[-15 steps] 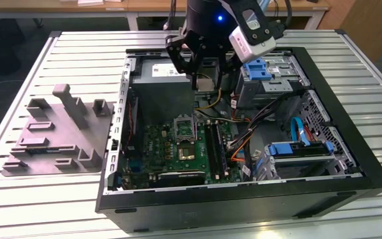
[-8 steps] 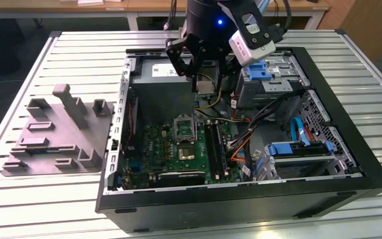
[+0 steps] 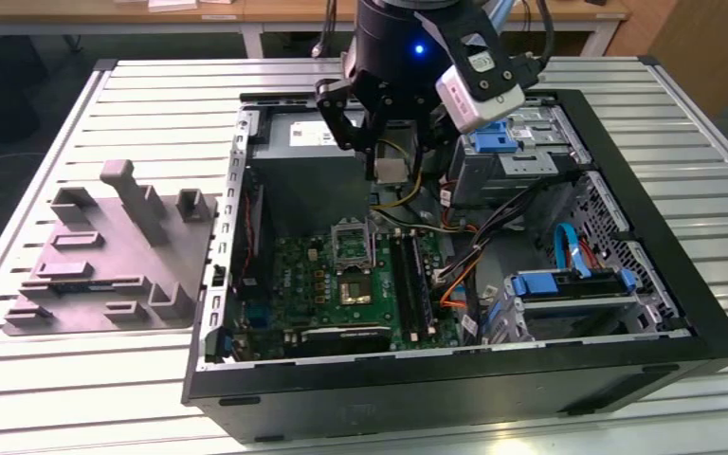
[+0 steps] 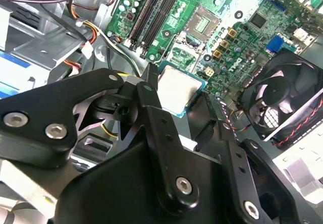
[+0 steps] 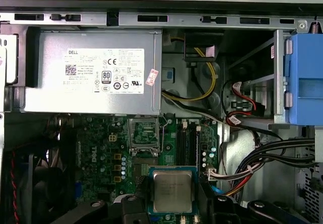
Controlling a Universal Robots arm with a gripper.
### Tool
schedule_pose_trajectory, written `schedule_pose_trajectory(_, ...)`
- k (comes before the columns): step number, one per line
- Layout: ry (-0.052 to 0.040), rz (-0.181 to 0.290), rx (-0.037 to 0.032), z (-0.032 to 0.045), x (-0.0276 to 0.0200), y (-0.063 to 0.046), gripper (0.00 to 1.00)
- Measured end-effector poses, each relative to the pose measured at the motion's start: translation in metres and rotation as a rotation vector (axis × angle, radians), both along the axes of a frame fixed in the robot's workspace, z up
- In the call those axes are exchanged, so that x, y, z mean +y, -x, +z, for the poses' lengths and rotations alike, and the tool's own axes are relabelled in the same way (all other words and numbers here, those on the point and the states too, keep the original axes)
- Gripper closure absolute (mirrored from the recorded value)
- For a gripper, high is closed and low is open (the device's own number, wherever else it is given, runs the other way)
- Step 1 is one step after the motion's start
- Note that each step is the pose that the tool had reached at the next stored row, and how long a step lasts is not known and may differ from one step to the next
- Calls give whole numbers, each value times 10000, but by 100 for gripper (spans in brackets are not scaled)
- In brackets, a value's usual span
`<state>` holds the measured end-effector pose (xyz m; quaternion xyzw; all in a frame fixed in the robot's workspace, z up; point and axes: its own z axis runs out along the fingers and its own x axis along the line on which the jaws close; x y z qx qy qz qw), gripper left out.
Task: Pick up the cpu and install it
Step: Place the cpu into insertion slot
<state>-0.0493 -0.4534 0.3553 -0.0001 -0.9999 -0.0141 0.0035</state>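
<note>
And here's the black multi-link gripper, closed on the small, flat, square cpu with the silvery-grey metal lid. The fingers pinch it by two opposite edges, so the lid stays bare in both wrist views. In the exterior view the cpu hangs under the gripper, up in the air over the open black computer case, which lies on the slatted metal surface.

Below it sits the green motherboard, with the metal-framed socket showing a dark centre and nothing seated in it (so the install isn't done yet). The big grey metal power supply box sits further back in the case.

By the look of it, this chip is light, thin and rigid. The smooth lid likely offers little friction, so the edge pinch is the sensible hold. The underside can't be seen, but I'd judge it the delicate face, best kept off everything until it sits flat. It looks level in the first wrist view, cpu square between the fingers.
</note>
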Motion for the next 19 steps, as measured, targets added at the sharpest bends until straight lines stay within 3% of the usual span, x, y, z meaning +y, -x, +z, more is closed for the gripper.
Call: schedule_pose_trajectory(19, 1, 0, 0, -72, -18, 0, 53)
